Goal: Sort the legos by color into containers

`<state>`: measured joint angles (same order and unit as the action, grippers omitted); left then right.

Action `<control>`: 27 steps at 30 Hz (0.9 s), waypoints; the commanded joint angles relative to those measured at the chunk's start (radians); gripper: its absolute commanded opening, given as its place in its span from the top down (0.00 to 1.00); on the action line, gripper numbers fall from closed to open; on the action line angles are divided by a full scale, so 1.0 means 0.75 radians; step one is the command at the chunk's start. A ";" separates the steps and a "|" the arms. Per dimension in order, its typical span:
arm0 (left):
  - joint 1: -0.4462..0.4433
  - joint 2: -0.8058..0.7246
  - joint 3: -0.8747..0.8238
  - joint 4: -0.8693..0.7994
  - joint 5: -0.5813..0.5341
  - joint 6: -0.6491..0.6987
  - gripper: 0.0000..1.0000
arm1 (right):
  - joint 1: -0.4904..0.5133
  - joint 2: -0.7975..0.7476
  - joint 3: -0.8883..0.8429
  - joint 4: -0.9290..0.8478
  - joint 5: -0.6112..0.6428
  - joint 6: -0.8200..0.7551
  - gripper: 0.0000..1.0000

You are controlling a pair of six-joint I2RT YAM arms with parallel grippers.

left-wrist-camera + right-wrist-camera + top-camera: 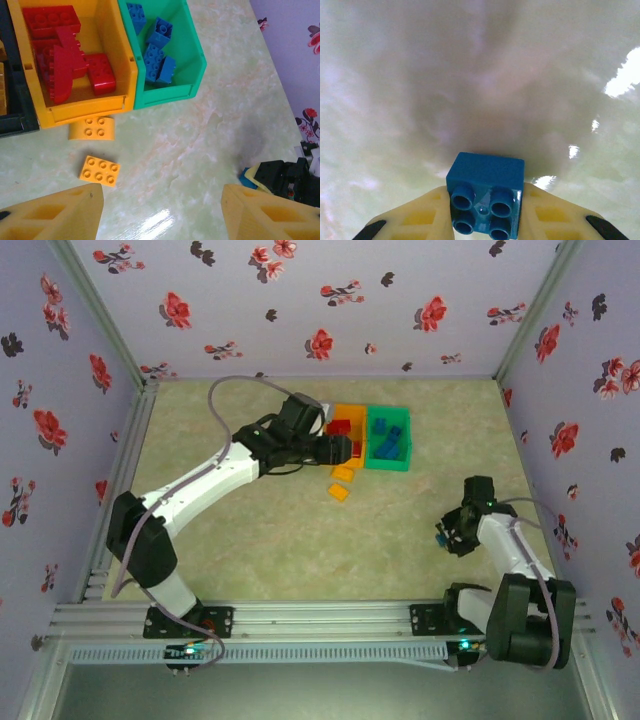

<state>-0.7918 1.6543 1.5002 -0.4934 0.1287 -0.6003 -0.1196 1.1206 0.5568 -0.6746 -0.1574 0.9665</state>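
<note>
Blue brick: pinched tight in right gripper.
Left gripper: spread, empty, above worktop.
Orange bricks: two, loose beside orange bin.

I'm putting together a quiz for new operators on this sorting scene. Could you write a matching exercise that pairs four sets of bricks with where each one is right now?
Things
1. red bricks
2. two yellow-orange bricks
3. group of blue bricks
4. single blue brick

Places
A. inside the green bin
B. gripped by the right hand
C. on the table, in front of the orange bin
D. inside the orange bin

Pairs: 1-D, 2-C, 3-A, 4-B
</note>
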 commanded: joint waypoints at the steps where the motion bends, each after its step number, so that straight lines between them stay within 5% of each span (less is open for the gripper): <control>1: 0.008 -0.067 0.004 -0.013 -0.044 0.000 0.36 | 0.035 0.027 0.149 0.021 0.037 -0.140 0.83; 17: 0.028 -0.174 -0.124 -0.120 -0.187 -0.053 0.36 | 0.429 0.616 1.147 -0.071 0.191 -0.566 0.86; 27: 0.031 -0.198 -0.212 -0.132 -0.211 -0.122 0.35 | 0.517 1.028 1.537 -0.170 0.179 -0.690 0.84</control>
<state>-0.7738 1.5356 1.3533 -0.5728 -0.0013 -0.6609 0.2634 1.8462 1.6588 -0.7403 -0.0292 0.4965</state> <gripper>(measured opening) 0.651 0.287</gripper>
